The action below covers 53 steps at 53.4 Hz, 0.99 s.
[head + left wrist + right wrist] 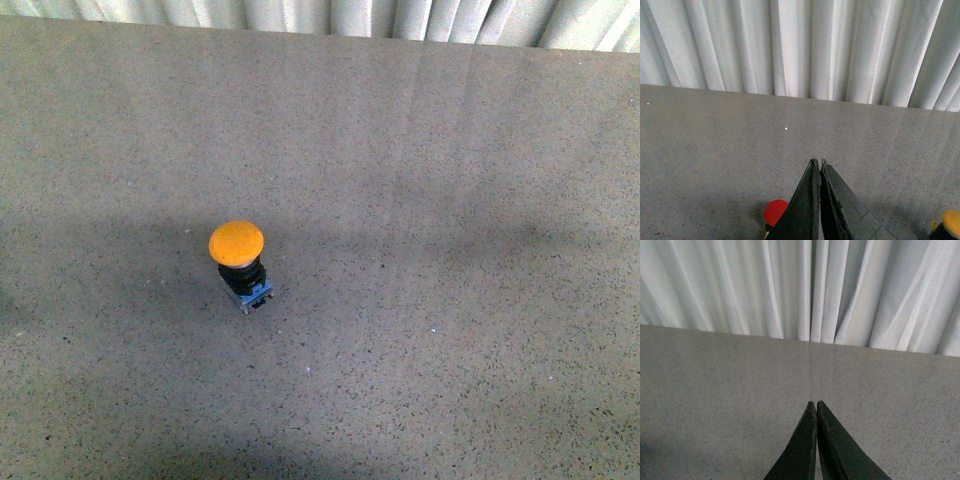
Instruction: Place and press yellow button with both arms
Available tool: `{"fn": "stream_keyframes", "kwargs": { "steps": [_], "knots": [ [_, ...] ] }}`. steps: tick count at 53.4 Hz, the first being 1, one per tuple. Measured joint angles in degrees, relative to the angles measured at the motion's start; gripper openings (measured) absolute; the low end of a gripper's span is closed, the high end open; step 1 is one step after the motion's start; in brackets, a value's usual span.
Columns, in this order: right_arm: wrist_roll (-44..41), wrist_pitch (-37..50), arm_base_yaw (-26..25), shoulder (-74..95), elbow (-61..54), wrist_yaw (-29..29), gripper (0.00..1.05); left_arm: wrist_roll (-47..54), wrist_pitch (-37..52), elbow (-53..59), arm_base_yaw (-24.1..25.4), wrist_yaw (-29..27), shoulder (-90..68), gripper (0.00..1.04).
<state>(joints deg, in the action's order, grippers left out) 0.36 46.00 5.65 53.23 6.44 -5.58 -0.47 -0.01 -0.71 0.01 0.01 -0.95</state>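
Note:
The yellow button (pixel 237 243) stands upright on the grey speckled table (pixel 450 180), left of centre, on its black collar and blue-grey base. Neither arm shows in the front view. In the left wrist view my left gripper (pixel 818 163) is shut and empty above the table, and the yellow button (pixel 951 220) shows at the frame's lower right corner, apart from the jaws. In the right wrist view my right gripper (pixel 815 403) is shut and empty over bare table; the button is out of that view.
A red round cap (pixel 775 212) sits on the table partly behind my left gripper's jaw. A white pleated curtain (pixel 350 15) hangs along the table's far edge.

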Motion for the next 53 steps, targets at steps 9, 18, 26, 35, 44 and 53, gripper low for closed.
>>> {"fn": "stream_keyframes", "kwargs": {
  "steps": [9, 18, 26, 35, 44, 53],
  "knots": [
    [-0.02, -1.84, -4.9, -6.12, -3.45, 5.16, 0.01, 0.0, 0.0, 0.0, 0.0, -0.04, 0.0, 0.01],
    [-0.04, -5.05, -5.44, -10.34, -5.33, 5.62, 0.01, 0.0, 0.0, 0.0, 0.0, 0.0, 0.0, 0.01],
    [-0.04, -10.51, -5.57, -16.83, -5.35, 5.51, 0.01, 0.0, 0.0, 0.0, 0.0, -0.02, 0.0, 0.01],
    [-0.04, -17.05, -5.57, -23.85, -5.4, 5.53, 0.01, 0.0, 0.0, 0.0, 0.0, 0.0, 0.0, 0.01],
    [-0.04, -22.62, -5.57, -29.73, -5.42, 5.53, 0.01, 0.0, 0.0, 0.0, 0.0, 0.0, 0.0, 0.01],
    [-0.04, -26.36, -5.57, -33.59, -5.42, 5.53, 0.01, 0.0, 0.0, 0.0, 0.0, 0.0, 0.0, 0.01]
  ]
}}
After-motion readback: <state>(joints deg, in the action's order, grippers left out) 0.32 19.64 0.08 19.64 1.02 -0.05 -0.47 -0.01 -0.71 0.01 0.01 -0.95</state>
